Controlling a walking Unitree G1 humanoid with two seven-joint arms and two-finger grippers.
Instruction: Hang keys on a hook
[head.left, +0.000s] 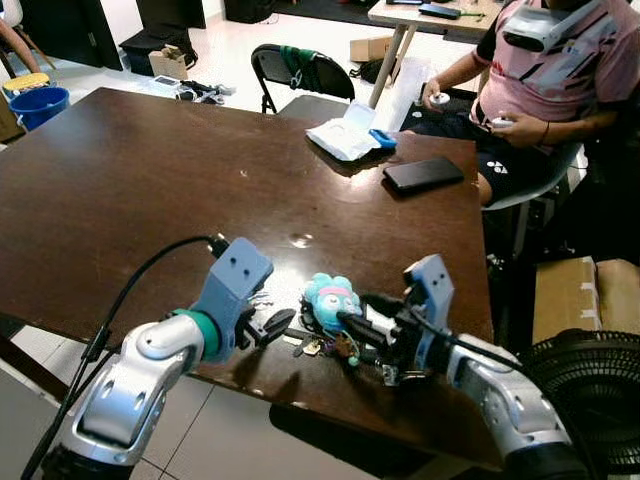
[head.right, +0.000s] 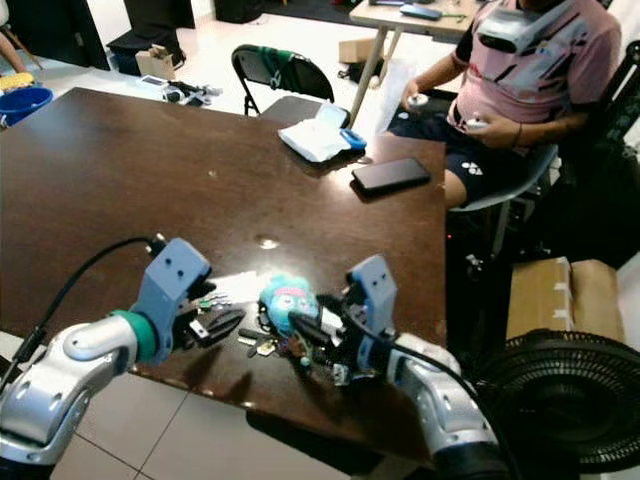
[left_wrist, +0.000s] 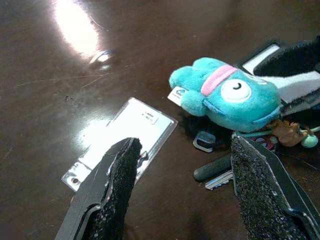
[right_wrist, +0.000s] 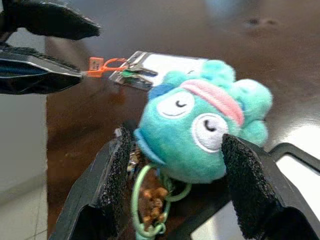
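1. You have the table (head.left: 150, 200) edge right under both arms. The keys (head.left: 322, 346) lie close to that near edge, so a sideways nudge could sweep the bunch onto the floor.
2. Your right gripper (right_wrist: 175, 170) stands open, its fingers either side of the turquoise plush toy (right_wrist: 205, 130). Closing here, I judge, squeezes soft plush only; the metal keys dangle and may swing or slip.
3. Your left gripper (left_wrist: 185, 190) is open too, gripping nothing, just above a clear plastic card (left_wrist: 125, 135). Dropping lower could pinch that card instead.
4. The two grippers are near each other; closing in together risks a collision.
5. I can make out no hook.
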